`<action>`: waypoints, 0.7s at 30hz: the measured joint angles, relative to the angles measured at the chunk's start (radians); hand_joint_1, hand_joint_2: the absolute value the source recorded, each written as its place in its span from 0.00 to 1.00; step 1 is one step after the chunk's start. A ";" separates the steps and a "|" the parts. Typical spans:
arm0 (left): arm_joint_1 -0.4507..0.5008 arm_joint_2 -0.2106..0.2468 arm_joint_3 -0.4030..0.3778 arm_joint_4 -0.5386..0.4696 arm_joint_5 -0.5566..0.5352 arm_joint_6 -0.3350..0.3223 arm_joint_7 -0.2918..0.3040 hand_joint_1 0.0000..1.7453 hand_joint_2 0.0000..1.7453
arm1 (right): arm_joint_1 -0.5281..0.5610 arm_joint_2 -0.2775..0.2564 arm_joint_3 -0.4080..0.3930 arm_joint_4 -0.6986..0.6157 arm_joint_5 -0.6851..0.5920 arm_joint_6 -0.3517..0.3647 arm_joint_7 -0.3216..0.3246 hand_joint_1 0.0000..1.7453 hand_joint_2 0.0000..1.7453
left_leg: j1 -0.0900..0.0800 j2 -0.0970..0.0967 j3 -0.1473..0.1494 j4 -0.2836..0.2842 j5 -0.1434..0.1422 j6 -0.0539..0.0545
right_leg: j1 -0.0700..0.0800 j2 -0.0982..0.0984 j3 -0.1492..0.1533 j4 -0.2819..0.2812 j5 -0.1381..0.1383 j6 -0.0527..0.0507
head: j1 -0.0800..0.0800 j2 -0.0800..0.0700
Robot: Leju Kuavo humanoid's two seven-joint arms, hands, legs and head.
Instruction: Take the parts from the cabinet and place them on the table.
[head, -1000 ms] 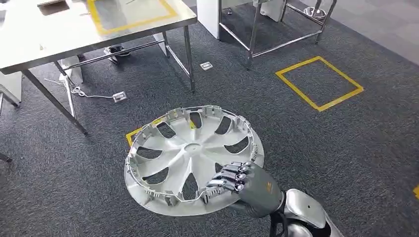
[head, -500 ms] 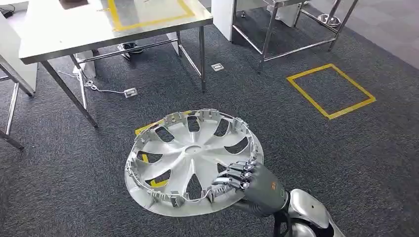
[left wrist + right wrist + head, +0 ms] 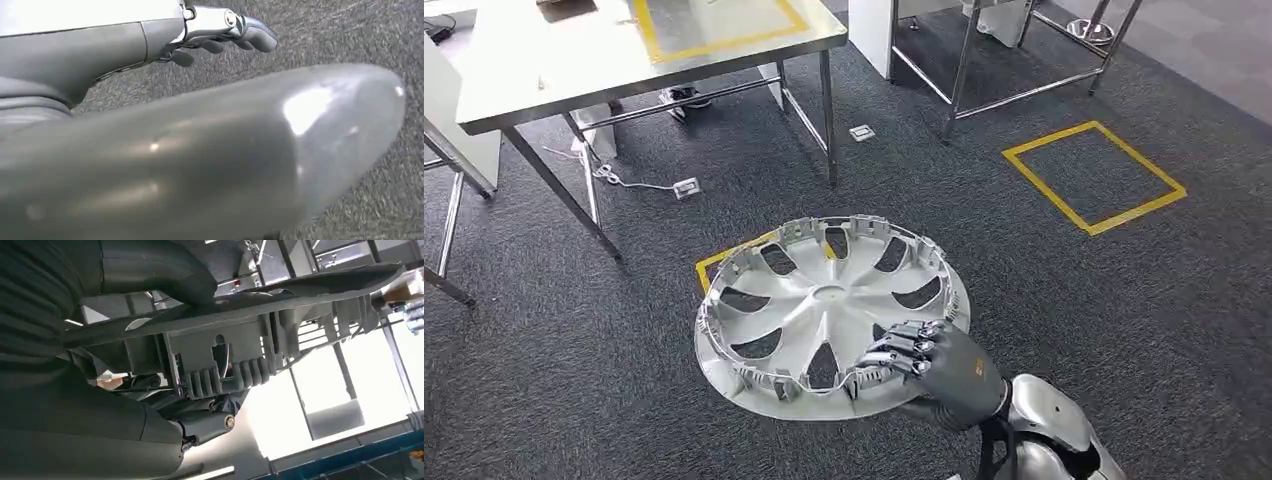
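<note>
A silver wheel cover [image 3: 824,310] with curved spokes is carried flat above the carpet, inner side up. My right hand [image 3: 939,368] grips its near rim, fingers curled over the edge. In the right wrist view the wheel cover's rim [image 3: 240,305] is clamped between the thumb on one face and the fingers [image 3: 212,422] on the other. The steel table [image 3: 544,70], with a yellow tape rectangle [image 3: 714,25] on its top, stands ahead to the left. My left hand [image 3: 220,32] hangs over the carpet and holds nothing, its fingers loosely apart.
A second steel-framed stand [image 3: 969,60] is ahead on the right. A yellow tape square [image 3: 1094,175] marks the floor at right, and another yellow mark [image 3: 724,262] lies under the wheel cover. A cable and socket [image 3: 686,187] lie by the table legs.
The whole scene has shifted, so the camera has moved; the table now sits further right in view. My right hand still holds the wheel cover the same way.
</note>
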 joint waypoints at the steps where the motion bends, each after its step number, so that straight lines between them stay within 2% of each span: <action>1: 0.000 0.000 0.000 0.000 0.001 0.000 -0.002 0.00 0.00 | -0.001 0.003 0.000 0.004 0.002 -0.001 -0.005 1.00 1.00 | 0.000 0.000 0.000 0.000 0.000 0.000 | 0.000 0.000 0.000 0.000 0.000 0.000 | 0.000 0.000; 21: 0.000 0.002 0.000 0.000 0.000 -0.010 -0.026 0.00 0.00 | 0.000 0.029 0.000 0.010 0.036 -0.012 -0.002 1.00 1.00 | -0.002 0.000 -0.003 0.004 -0.002 0.003 | -0.001 0.000 0.000 0.000 0.000 0.001 | 0.000 0.000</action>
